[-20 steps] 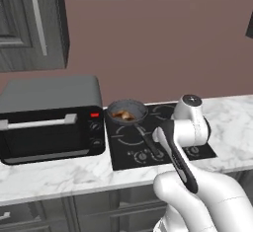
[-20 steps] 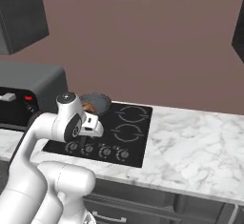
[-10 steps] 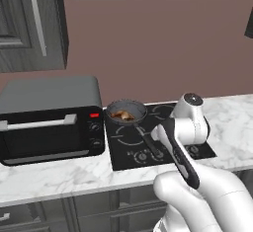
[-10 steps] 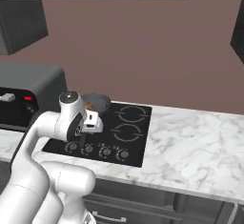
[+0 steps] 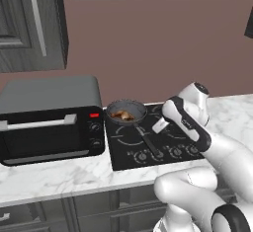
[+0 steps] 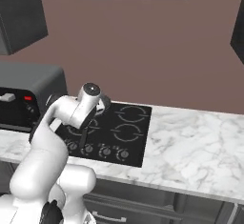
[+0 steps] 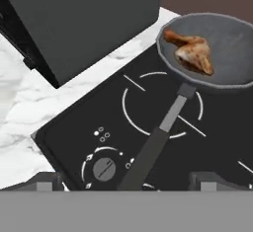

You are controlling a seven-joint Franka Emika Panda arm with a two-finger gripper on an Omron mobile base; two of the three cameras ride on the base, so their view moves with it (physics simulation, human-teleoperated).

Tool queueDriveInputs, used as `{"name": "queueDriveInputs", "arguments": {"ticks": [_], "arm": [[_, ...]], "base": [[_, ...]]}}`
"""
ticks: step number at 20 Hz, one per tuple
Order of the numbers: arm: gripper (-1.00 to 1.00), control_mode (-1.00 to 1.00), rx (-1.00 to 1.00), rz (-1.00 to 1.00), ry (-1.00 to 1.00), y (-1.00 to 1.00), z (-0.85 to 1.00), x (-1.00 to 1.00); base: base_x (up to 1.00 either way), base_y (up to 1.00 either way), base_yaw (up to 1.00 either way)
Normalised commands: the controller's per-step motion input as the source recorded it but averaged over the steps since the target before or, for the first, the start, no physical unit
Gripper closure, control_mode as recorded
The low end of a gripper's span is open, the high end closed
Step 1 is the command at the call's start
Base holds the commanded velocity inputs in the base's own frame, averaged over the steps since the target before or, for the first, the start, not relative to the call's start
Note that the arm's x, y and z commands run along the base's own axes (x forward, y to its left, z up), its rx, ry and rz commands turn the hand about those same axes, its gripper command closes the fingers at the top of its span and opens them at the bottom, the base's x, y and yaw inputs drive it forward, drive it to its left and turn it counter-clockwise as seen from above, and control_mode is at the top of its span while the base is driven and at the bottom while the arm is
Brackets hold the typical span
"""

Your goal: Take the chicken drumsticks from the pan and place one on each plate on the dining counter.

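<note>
The pan (image 7: 225, 33) stands on the back left burner of the cooktop, next to the toaster oven, and also shows in the left base view (image 5: 126, 111). Golden-brown chicken drumsticks (image 7: 191, 51) lie together in it (image 5: 122, 115). Its long black handle (image 7: 157, 139) runs toward me. My gripper (image 7: 127, 181) hovers open above the handle's near end, short of the pan, with nothing held between its fingertips. In the left base view the gripper (image 5: 159, 126) hangs right of the pan. The plates and the dining counter are out of view.
A black toaster oven (image 5: 49, 120) stands just left of the pan on the marble counter (image 5: 54, 176). The black cooktop (image 6: 125, 132) has a row of knobs (image 7: 104, 168) along its front. Bare marble (image 6: 195, 147) stretches to its right. Dark cabinets hang above.
The arm has swung and its hand has turned toward the pan. The gripper stays open, and the pan and drumsticks have not moved.
</note>
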Motion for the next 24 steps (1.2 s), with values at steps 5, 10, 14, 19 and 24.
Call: {"name": "queueDriveInputs", "arguments": {"ticks": [5, 10, 14, 19, 24], "arm": [[-1.0, -1.0, -0.05, 0.21, -0.17, 0.47, 0.09, 0.63], [-1.0, -1.0, -0.2, 0.05, 0.0, 0.53, 0.03, 0.7], [-1.0, -1.0, -0.27, 0.01, 0.0, 0.51, 0.0, 0.67], [-1.0, -1.0, -0.32, 0.0, 0.0, 0.4, 0.01, 0.56], [-1.0, -1.0, -0.17, 0.03, 0.01, 0.02, -0.01, 0.57]], "base": [[0.0, 0.0, 0.0], [0.0, 0.0, 0.0], [0.0, 0.0, 0.0], [0.0, 0.0, 0.0], [0.0, 0.0, 0.0]]}}
